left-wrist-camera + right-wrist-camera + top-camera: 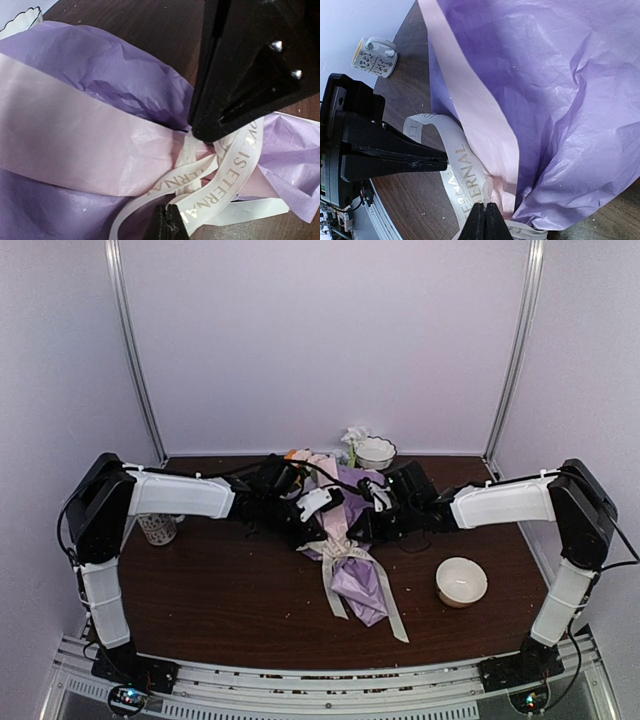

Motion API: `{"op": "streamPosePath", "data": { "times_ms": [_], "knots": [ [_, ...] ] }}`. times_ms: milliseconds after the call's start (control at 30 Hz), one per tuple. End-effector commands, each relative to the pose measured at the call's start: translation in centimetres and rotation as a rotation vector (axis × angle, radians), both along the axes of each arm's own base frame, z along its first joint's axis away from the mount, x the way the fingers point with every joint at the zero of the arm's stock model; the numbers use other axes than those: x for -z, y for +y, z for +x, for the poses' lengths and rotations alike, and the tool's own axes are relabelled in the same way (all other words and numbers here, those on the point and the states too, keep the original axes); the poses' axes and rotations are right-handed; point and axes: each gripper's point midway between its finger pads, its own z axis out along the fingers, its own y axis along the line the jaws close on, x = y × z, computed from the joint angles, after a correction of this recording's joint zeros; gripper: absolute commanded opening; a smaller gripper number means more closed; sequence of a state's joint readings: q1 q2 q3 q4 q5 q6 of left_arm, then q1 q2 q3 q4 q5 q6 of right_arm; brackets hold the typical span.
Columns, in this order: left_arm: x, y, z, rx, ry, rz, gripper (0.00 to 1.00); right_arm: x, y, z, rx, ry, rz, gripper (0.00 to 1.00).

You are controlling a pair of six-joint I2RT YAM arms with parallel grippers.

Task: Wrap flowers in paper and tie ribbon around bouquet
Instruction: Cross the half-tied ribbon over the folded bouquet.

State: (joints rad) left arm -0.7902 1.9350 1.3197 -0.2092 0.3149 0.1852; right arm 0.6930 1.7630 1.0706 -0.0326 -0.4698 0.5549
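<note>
Purple-and-pink crinkled bouquet (362, 585) flat mid-table, cream lettered ribbon (341, 552) at its narrow middle.

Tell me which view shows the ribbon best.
Left wrist: the ribbon fills the foreground, loops and lettering sharp. Right wrist shows one printed loop; top shows it small, tails trailing off the bouquet.

The bouquet (360, 585) is laid mid-table (220, 590), its wide end turned toward 12 o'clock. The ribbon (340, 552) is wound around it, with tails trailed toward 5 o'clock. From the bouquet, a mug (158, 528) is set at 9 o'clock, the near bowl (461, 582) at 3 o'clock and the far bowl (374, 452) at 12 o'clock.
</note>
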Motion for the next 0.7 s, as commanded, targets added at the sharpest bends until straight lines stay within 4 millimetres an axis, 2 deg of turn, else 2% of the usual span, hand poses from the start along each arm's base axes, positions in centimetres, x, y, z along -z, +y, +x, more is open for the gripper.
{"op": "streamPosePath", "data": {
  "times_ms": [0, 100, 200, 300, 533, 667],
  "knots": [
    [-2.0, -1.3, -0.8, 0.073, -0.009, -0.08, 0.0, -1.8, -1.0, 0.6, 0.026, -0.038, 0.038, 0.11],
    [-1.8, -1.4, -1.2, 0.096, -0.008, -0.093, 0.0, -3.6, -1.2, 0.9, 0.019, -0.077, 0.088, 0.21],
    [-2.0, -1.7, -1.2, 0.117, -0.026, -0.111, 0.0, -5.6, -0.2, 0.9, -0.027, -0.106, 0.159, 0.31],
    [-2.4, -2.2, -1.5, 0.154, -0.031, -0.136, 0.0, -6.6, 1.3, 0.8, -0.078, -0.086, 0.241, 0.33],
    [-1.5, -2.6, -1.6, 0.191, -0.013, -0.109, 0.0, -6.8, 3.9, 0.2, -0.165, -0.02, 0.355, 0.3],
    [-1.1, -2.6, -1.2, 0.185, 0.012, -0.092, 0.0, -5.7, 3.1, 0.5, -0.123, -0.028, 0.308, 0.3]
  ]
}}
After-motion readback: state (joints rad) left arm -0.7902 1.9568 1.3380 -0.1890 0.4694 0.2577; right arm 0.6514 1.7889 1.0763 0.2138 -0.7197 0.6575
